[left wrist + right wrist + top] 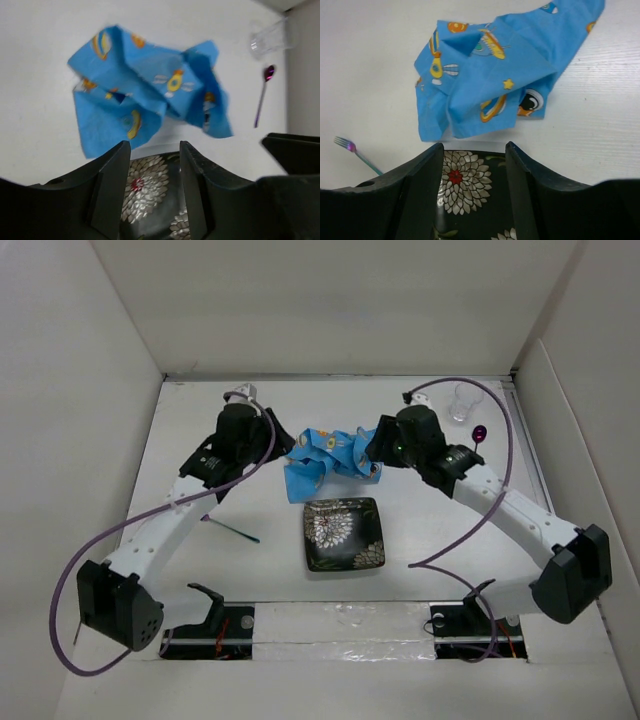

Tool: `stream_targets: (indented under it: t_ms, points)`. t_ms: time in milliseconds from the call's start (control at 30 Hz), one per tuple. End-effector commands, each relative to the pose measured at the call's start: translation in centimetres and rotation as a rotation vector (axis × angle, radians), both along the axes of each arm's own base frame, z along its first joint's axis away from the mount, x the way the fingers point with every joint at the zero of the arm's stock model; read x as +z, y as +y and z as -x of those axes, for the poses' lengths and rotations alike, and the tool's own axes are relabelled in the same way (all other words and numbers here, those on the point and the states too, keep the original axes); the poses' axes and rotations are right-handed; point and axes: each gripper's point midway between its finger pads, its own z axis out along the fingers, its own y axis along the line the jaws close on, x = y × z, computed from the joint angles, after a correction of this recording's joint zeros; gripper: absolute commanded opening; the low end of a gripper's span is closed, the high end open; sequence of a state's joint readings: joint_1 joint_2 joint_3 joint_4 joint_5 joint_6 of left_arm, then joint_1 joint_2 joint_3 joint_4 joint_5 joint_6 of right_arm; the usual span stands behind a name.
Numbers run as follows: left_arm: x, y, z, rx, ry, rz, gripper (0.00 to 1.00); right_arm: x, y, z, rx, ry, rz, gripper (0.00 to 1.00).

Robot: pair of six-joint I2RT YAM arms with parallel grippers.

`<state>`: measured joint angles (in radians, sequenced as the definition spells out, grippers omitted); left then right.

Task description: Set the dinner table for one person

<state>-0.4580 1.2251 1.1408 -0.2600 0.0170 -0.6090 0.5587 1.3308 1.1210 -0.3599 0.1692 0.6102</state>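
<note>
A crumpled blue cartoon-print cloth (330, 458) (145, 95) (495, 75) lies loose on the white dinner table (260, 575). Just in front of it sits a square black plate (343, 533) with white flowers. My left gripper (284, 446) (152, 145) hovers at the cloth's left edge, open, with only the plate (150, 192) showing between its fingers. At the cloth's right edge my right gripper (372, 448) (472, 146) is also open and holds nothing, the plate (470, 192) below it.
A teal-handled fork (232, 530) (357, 152) lies left of the plate. A purple spoon (480, 433) (262, 97) and a clear glass (462, 402) (270, 40) stand at the back right. White upright panels close the table's sides and back.
</note>
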Motion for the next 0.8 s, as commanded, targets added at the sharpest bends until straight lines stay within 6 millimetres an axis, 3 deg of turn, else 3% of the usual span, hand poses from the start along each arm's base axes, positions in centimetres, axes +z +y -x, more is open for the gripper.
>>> stream_targets:
  t_ms: [0, 67, 100, 133, 200, 400, 533, 633, 767]
  points:
    - [-9.3, 1.2, 2.8, 0.045, 0.278, -0.050, 0.41, 1.6, 2.3, -1.3, 0.024, -0.051, 0.105, 0.58]
    - [-11.7, 1.3, 3.8, 0.046, 0.349, -0.059, 0.43, 0.7, 2.3, -1.7, 0.012, -0.014, 0.164, 0.58]
    - [-13.2, 1.5, 4.6, 0.044, 0.390, -0.071, 0.44, 1.5, 3.0, -2.2, 0.012, -0.019, 0.168, 0.59]
    - [-13.9, 1.4, 4.9, 0.039, 0.414, -0.069, 0.46, -0.2, 3.2, -2.7, 0.009, 0.022, 0.208, 0.59]
    - [-16.0, 1.6, 5.5, 0.052, 0.465, -0.076, 0.47, -1.2, 3.4, -2.9, 0.018, 0.044, 0.261, 0.60]
    - [-18.6, 1.9, 5.1, 0.067, 0.504, -0.126, 0.50, -2.6, 4.8, -4.2, 0.028, 0.061, 0.318, 0.53]
    - [-19.5, 1.6, 4.5, 0.046, 0.511, -0.145, 0.52, -1.8, 4.5, -4.5, -0.004, 0.052, 0.314, 0.35]
    - [-20.4, 1.3, 4.2, 0.028, 0.523, -0.218, 0.52, -2.5, 4.4, -4.6, -0.019, 0.064, 0.323, 0.15]
    - [-21.2, 1.7, 3.6, 0.066, 0.524, -0.268, 0.52, -2.4, 3.6, -4.0, -0.036, 0.070, 0.295, 0.00]
